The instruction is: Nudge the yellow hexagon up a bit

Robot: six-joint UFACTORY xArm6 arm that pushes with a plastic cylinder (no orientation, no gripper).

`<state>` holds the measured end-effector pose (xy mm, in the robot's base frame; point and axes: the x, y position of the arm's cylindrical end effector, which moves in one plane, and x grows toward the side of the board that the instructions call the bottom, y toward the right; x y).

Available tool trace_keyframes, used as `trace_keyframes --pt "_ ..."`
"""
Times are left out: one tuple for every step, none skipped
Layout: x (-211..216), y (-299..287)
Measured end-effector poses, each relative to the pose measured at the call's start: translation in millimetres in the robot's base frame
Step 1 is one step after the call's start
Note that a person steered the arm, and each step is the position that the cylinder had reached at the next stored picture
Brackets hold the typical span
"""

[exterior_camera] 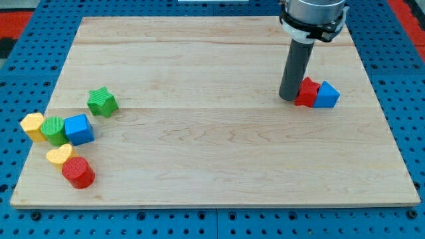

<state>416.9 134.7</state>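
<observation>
Nearest the view's bottom a red cylinder is sitting beside a yellow heart, the yellow hexagon is resting left of a green block, and my tip (no gripper here) is touching a far-off red block.

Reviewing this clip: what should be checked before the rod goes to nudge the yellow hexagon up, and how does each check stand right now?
1. Yellow hexagon in view: ok.
2. My tip below the hexagon, ready to push up: not ok; it is far right, beside the red block.
3. Space above the hexagon: ok.
4. Hexagon apart from neighbours: not ok; the green cylinder touches it.
5. Path around the blue triangular block: ok.
</observation>
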Motion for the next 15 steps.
trace_keyframes --pt "0.0 6.7" --pt "12.6 -14.8" --pt "28.6 -51.3" --pt "38.3 -69.5" --pt "40.6 -83.1" --pt "40.7 -83.1" --pt "48.8 -83.1" --pt "105.0 -81.8" --pt "140.3 -82.8" --pt "140.3 -91.8" --pt "140.3 -98.4" --pt "160.2 -145.6" --pt "173.4 -214.3" --pt "181.3 -287.0" --pt "198.5 -342.1"
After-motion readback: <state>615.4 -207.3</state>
